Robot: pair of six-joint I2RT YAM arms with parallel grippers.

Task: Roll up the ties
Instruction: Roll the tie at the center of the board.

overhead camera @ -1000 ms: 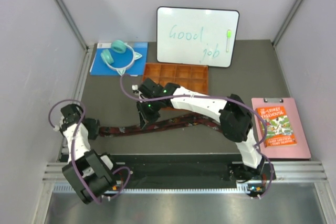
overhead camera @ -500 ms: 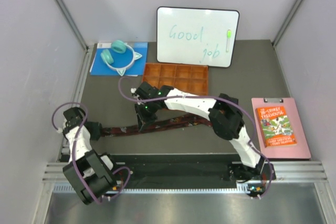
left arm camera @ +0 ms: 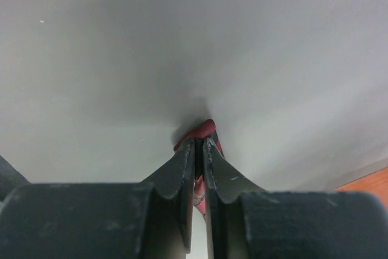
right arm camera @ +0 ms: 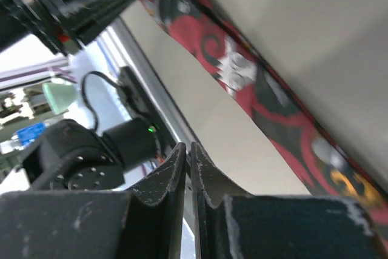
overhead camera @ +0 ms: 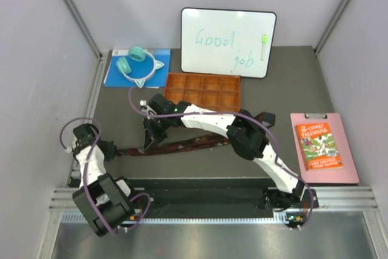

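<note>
- Necktie (overhead camera: 194,144) lies flat, unrolled, from 9 o'clock toward centre.
- Left gripper (left arm camera: 200,150) clamped on its 9 o'clock end.
- Right gripper (right arm camera: 188,161) fingers together, apparently empty; advise holding fabric taut while coiling.

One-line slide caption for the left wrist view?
Left tool shut on the end of the red tie, grey table behind.

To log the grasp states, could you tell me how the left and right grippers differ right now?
The left gripper is shut on the end of the tie; the right gripper is shut with nothing between its fingers. The left gripper is at the tie's left end, the right gripper further along it. Both are closed, close to the tie.
</note>
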